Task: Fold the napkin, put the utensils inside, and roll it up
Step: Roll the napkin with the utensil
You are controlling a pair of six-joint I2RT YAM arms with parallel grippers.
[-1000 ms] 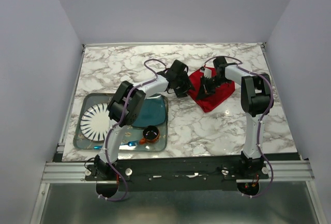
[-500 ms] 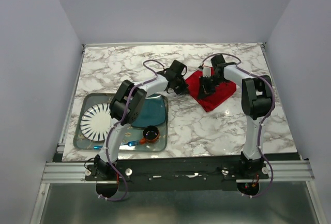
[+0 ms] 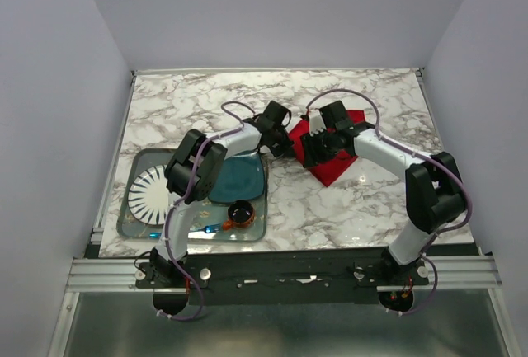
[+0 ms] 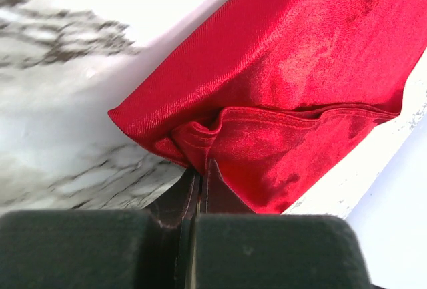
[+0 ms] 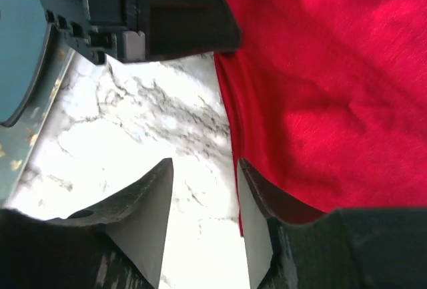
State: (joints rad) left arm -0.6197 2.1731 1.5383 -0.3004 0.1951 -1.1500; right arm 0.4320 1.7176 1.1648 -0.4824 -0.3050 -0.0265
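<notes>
— Where is the bright red cloth napkin (image 3: 332,171)?
— On the white marble surface (image 3: 363,204), toward 2 o'clock from its middle, lying partly folded.
— And the left gripper (image 4: 195,181)?
— At the napkin's 9 o'clock corner, jaws together, pinching the red hem.
— The right gripper (image 5: 203,169)?
— Just beside it, jaws apart: one finger at the cloth's edge, the other over bare marble.

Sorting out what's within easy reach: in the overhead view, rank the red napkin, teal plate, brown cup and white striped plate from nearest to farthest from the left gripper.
1. Napkin: pinched by the left gripper, on its right.
2. Teal plate: tray, right end.
3. Brown cup: tray's near edge.
4. White striped plate: tray's left end.
</notes>
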